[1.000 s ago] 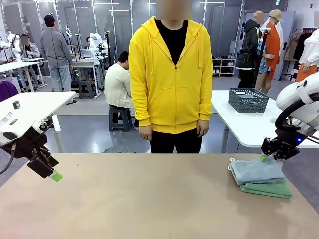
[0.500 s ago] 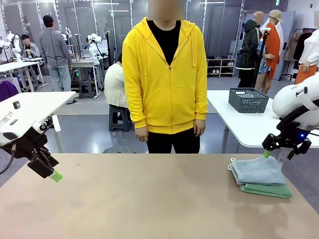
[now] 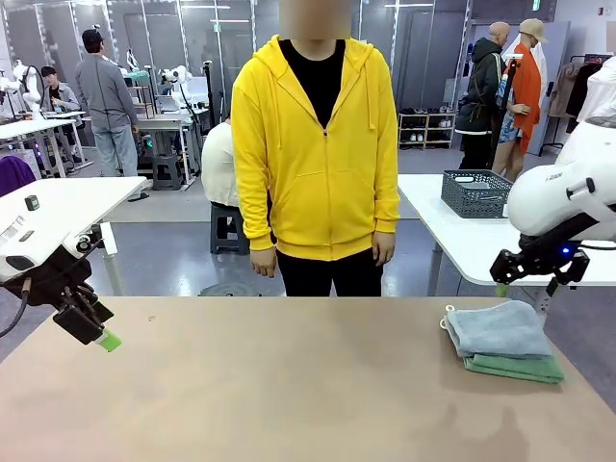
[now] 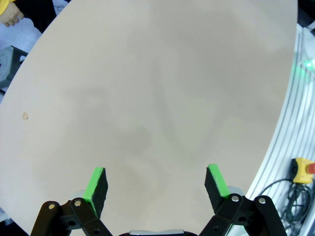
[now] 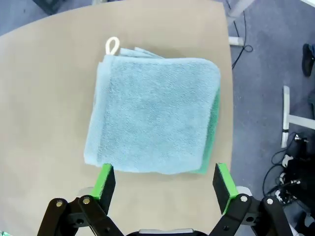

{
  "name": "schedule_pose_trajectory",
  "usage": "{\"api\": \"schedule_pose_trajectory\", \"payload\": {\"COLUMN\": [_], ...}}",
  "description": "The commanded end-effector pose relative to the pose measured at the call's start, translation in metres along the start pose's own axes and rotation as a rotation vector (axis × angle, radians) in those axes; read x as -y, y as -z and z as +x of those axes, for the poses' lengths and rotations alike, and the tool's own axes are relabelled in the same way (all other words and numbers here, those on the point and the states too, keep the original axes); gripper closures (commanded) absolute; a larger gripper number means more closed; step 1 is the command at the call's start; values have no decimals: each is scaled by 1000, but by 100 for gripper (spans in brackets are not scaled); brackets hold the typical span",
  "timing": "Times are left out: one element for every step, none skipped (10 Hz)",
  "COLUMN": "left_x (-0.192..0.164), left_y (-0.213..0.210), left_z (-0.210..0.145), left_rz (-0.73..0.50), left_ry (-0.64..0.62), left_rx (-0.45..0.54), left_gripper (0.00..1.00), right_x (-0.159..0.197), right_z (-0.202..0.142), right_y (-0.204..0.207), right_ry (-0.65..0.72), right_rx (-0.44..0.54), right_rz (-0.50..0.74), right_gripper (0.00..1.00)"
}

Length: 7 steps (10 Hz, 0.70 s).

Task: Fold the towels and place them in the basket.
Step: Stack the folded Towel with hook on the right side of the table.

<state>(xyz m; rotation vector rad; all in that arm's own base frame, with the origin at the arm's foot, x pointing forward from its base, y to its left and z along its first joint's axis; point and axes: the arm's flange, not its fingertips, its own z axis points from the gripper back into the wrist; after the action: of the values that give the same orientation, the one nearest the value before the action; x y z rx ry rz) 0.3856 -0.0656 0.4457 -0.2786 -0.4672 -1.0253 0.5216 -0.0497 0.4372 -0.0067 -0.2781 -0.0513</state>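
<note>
Two folded towels lie stacked at the table's right end, the pale grey-blue towel [image 3: 496,329] on top of the green towel [image 3: 525,367]. From the right wrist, the grey-blue towel [image 5: 155,115] covers the green one [image 5: 212,132] except a strip along one side, and a white loop [image 5: 112,45] sticks out at a corner. My right gripper [image 3: 527,284] [image 5: 165,182] hangs open above the stack, holding nothing. At the table's left edge my left gripper [image 3: 104,337] [image 4: 156,183] is open over bare tabletop. The dark grey basket [image 3: 478,192] stands on a white table behind.
A person in a yellow hoodie [image 3: 318,154] stands at the far side of the table, hands down. The tan table [image 3: 269,385] is bare from the left to the towels. A white side table [image 3: 58,207] stands at the back left.
My right gripper has opened wide and risen up and away from the towel stack. The person has shifted slightly to the left. The left arm has not moved.
</note>
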Motion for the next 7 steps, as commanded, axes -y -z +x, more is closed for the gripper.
{"api": "schedule_pose_trajectory", "payload": {"left_x": [1,1,1,1,1,1,1], "left_y": [1,1,1,1,1,1,1], "left_z": [2,2,2,2,2,2,2], "left_rz": [3,3,3,3,3,3,3], "left_ry": [-10,-10,-10,-10,-10,-10,-10], "left_rx": [-7,-7,-7,-7,-7,-7,-7], "left_gripper": [0,0,0,0,0,0,0], "right_x": [9,9,9,9,9,9,9], "right_z": [0,0,0,0,0,0,0], "right_y": [-4,-4,-4,-4,-4,-4,-4], "right_ry": [5,5,5,5,5,5,5], "right_rx": [-12,-12,-12,-12,-12,-12,-12], "right_rz": [-1,-1,-1,-1,-1,-1,-1], "right_gripper": [0,0,0,0,0,0,0]}}
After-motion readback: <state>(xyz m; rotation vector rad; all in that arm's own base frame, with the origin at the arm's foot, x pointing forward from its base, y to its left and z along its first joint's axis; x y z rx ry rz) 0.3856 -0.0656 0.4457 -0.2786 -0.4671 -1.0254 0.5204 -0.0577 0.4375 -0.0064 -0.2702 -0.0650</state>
